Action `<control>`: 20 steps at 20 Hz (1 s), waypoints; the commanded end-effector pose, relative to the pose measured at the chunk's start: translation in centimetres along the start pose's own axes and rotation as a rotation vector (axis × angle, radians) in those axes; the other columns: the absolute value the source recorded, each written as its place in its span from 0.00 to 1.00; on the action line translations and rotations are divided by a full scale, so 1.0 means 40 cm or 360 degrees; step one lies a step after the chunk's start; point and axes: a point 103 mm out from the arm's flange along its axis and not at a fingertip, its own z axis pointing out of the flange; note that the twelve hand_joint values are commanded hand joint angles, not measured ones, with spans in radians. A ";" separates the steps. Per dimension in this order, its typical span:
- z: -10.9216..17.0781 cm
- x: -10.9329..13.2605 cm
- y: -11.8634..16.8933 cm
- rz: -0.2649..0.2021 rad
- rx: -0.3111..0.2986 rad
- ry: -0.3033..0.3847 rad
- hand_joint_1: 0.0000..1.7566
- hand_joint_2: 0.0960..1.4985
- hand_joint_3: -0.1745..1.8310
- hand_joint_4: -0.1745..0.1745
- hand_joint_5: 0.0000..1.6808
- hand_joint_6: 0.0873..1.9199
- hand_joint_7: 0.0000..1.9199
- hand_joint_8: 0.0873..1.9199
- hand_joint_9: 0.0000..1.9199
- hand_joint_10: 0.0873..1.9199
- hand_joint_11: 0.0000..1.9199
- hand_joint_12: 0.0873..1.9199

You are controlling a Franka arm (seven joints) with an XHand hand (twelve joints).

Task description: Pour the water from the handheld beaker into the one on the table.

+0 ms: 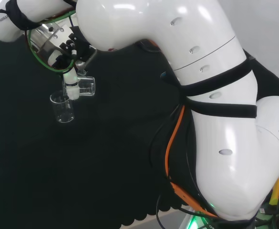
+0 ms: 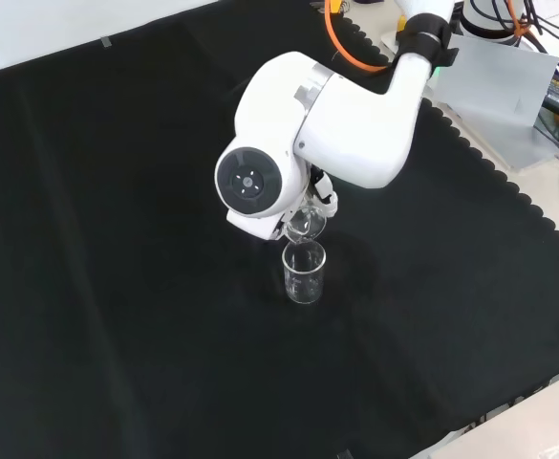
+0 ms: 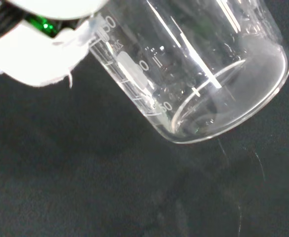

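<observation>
A: Head view, noted from the bench side — hand (image 1: 71,86) up toward the far left part of the black cloth (image 1: 120,157), fingers curled round the handheld beaker (image 1: 86,87), which lies tipped nearly on its side, mouth toward the standing beaker (image 1: 62,108)

B: Front view agrees. Handheld beaker (image 2: 305,226) sits just above the rim of the standing beaker (image 2: 304,273), near the middle of the cloth (image 2: 117,287), well clear of every edge. The arm's big white link (image 2: 298,143) covers most of the hand

A: Water?

B: Can't tell. Wrist view has the tilted glass wall (image 3: 193,74) close up with printed marks, a white fingertip (image 3: 40,54) pressed on it. Any level inside is unclear

A: Handling, my guess: thin clear glass, stiff, light, smooth enough to slip, breaks if dropped. Hold belongs round the mid wall, off the lip

B: Agreed. Standing one looks easy to knock over, so no rim contact
</observation>
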 end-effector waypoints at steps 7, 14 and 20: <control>-0.005 0.007 -0.003 0.0013 0.0025 -0.0025 0.65 0.35 0.54 0.69 0.69 0.50 0.76 0.40 0.70 0.41 0.63 0.41; -0.010 0.014 0.001 0.0016 0.0039 -0.0042 0.65 0.35 0.54 0.69 0.69 0.50 0.76 0.40 0.70 0.42 0.63 0.41; -0.019 0.017 0.001 0.0026 0.0060 -0.0057 0.65 0.35 0.54 0.70 0.69 0.50 0.76 0.40 0.70 0.42 0.63 0.41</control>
